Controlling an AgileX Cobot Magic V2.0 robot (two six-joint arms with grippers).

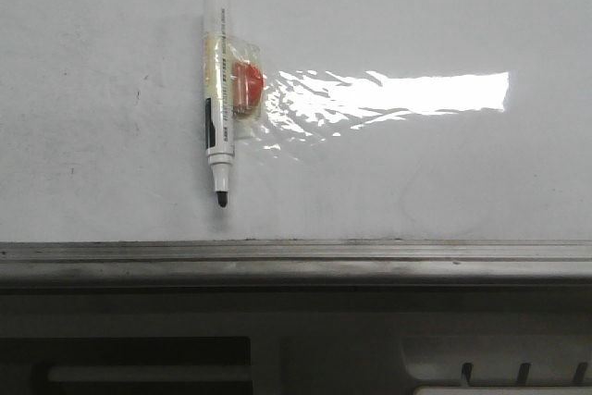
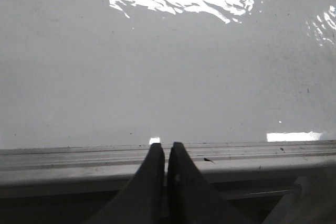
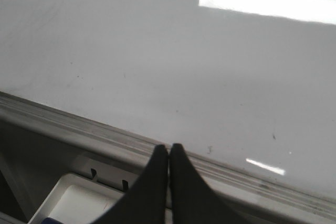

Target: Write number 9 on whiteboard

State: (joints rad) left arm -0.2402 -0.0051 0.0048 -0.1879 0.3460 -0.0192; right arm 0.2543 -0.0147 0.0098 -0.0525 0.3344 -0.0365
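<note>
Marker (image 1: 217,90) is lying uncapped, tip down, upper left of centre on the whiteboard (image 1: 416,182), awaiting pickup, while left gripper (image 2: 166,153) and right gripper (image 3: 168,153), fingers pressed together, are hovering at the rail; no 9 showing.

One large glossy white whiteboard (image 1: 416,6) with one grey metal bottom rail (image 1: 370,261). One white marker pen (image 1: 216,90) with a black cap end and black tip, lying on the board. One small red-orange block (image 1: 247,90), fixed beside the pen under one strip of clear, wrinkled tape (image 1: 305,104). Two dark grippers, one per wrist view: left gripper (image 2: 166,153), right gripper (image 3: 169,153), each with two fingers. One white tray (image 3: 68,203) below the rail.
</note>
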